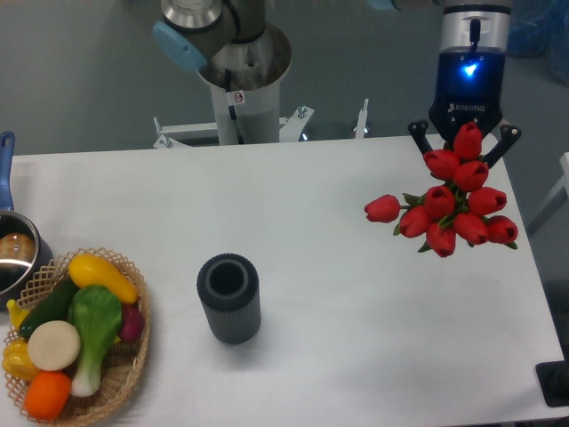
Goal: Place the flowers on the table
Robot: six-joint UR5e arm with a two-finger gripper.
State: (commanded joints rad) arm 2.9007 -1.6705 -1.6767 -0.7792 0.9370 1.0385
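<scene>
The flowers (449,203), a bunch of red tulip buds with bits of green leaf showing between them, sit over the far right part of the white worktop (356,294), close to its right edge. The buds cluster tightly, with one bud sticking out to the left of the rest and the topmost bud reaching up between the two dark fingers of the gripper (464,135). The gripper hangs from above at the back right of the scene, its black body lit by a blue light, and its fingers are spread wide, one on each side of the top of the bunch; where they hold the bunch cannot be told, since the blooms hide what lies below them. The bunch is held up in the air, not resting on the worktop. A dark grey ribbed cylinder (229,297) stands upright near the middle of the worktop, well apart from the flowers, its open top facing up. At the front left corner a wicker basket (133,356) holds toy vegetables, among them a yellow one, a green one, a pale round slice and an orange one. Just beyond the basket, at the left edge, part of a metal pot (16,253) with a blue handle shows. The robot's grey base column (244,89) rises behind the worktop.
</scene>
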